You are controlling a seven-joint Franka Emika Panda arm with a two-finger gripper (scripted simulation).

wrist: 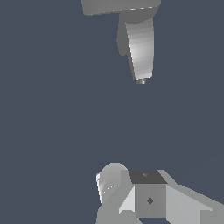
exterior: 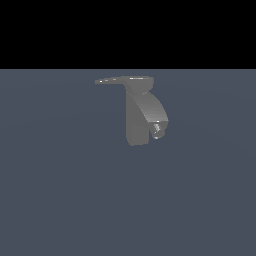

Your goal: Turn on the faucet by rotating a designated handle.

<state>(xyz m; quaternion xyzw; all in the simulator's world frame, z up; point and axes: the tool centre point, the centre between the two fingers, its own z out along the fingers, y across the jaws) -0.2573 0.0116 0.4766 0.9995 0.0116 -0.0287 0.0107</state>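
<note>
The matte grey faucet (exterior: 137,120) stands upright on the dark floor in the exterior view. Its thick spout (exterior: 152,110) curves down to a small nozzle (exterior: 157,131). The thin flat handle (exterior: 109,80) sticks out from the top cap toward the exterior view's left. In the wrist view the faucet (wrist: 141,48) and its nozzle (wrist: 140,81) show, and the flat cap with the handle (wrist: 98,7) is cut by the frame edge. Grey blocky parts of my gripper (wrist: 148,192) show only in the wrist view, well apart from the faucet. How the jaws stand is unclear. The arm is out of the exterior view.
A flat dark blue-grey floor (exterior: 60,200) lies all around the faucet. A black band fills the top of the exterior view. A rounded grey part (wrist: 111,183) shows beside the gripper block in the wrist view.
</note>
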